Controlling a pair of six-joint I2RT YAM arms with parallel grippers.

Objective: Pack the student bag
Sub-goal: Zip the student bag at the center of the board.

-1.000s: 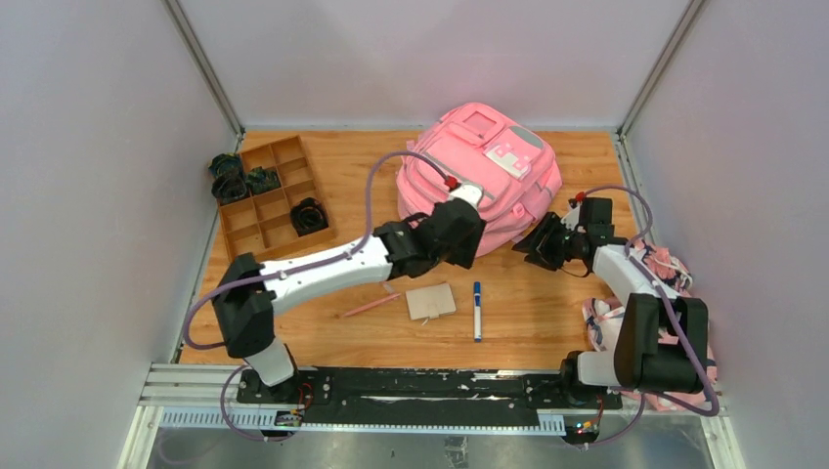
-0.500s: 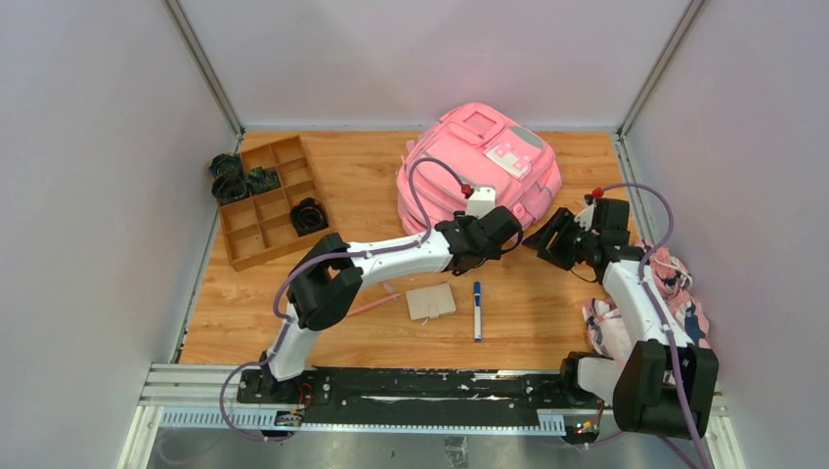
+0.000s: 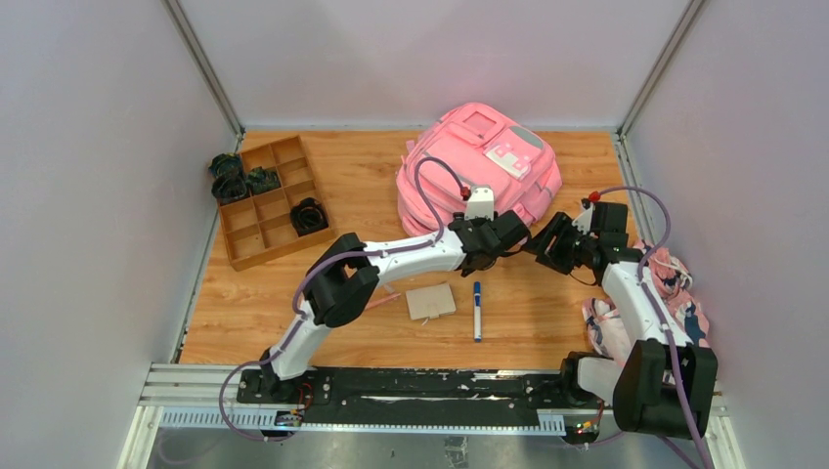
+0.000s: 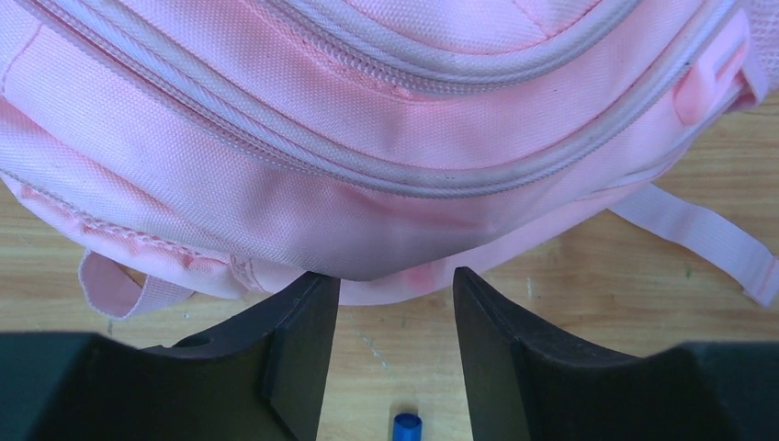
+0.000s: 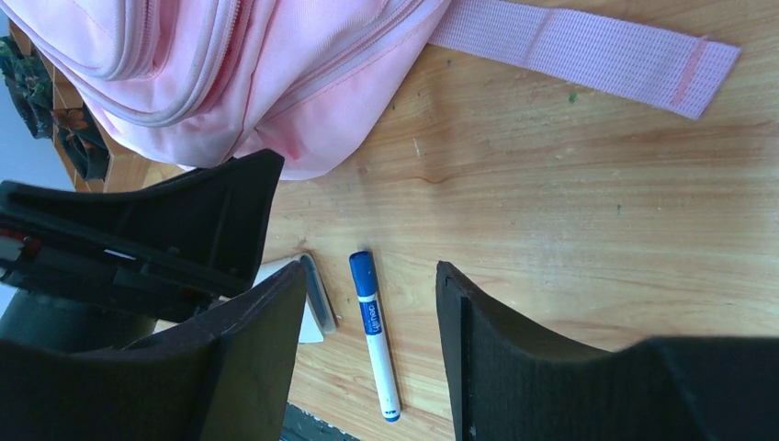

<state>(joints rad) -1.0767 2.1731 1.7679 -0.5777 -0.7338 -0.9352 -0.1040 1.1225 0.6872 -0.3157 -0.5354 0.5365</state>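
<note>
The pink student bag lies at the back middle of the table, zips closed as far as I can see. My left gripper is open and empty at the bag's near right edge; in the left wrist view its fingertips sit just under the bag's bottom seam. My right gripper is open and empty, tip to tip with the left one; in its wrist view it hangs over a blue-capped white marker. The bag's strap lies flat on the wood.
The marker, a brown notebook and a pink pencil lie in front of the bag. A wooden divider tray with dark bundles stands at the left. A pink floral cloth lies at the right edge.
My left arm has stretched to the right along the bag's near edge, up to the right gripper. The right arm shifted early on and has since held almost still.
</note>
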